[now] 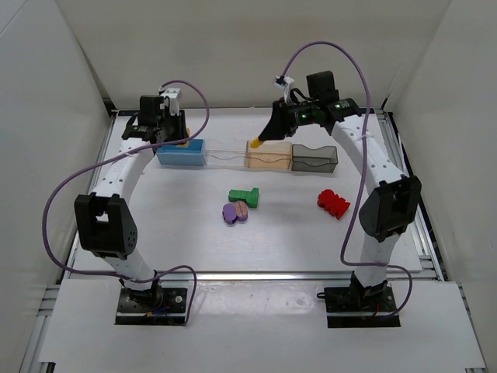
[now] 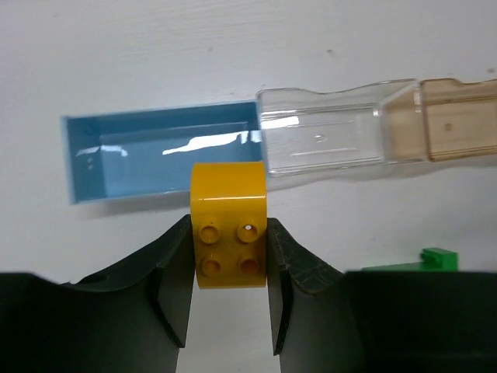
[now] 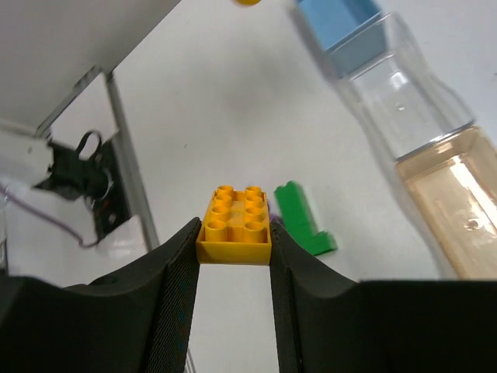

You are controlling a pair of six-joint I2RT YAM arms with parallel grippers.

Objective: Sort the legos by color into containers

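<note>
**Short yellow lego** [image 2: 229,237]: a four-stud block clamped between the left jaws by its two flat side walls, studs facing the wrist camera and held clear of the bench [image 2: 233,47]. **Long yellow lego** [image 3: 234,225]: clamped the same way between the right jaws. Both are judged light, rigid and glossy, so liable to slip. The flat opposing walls, not the studded face, offer the surest hold. The blue container [image 2: 140,159] lies just beyond the left jaws. The clear container [image 2: 326,140] and orange container [image 2: 454,116] lie beyond and to their right. The green lego [image 3: 299,221] rests just beyond the right jaws.
</note>
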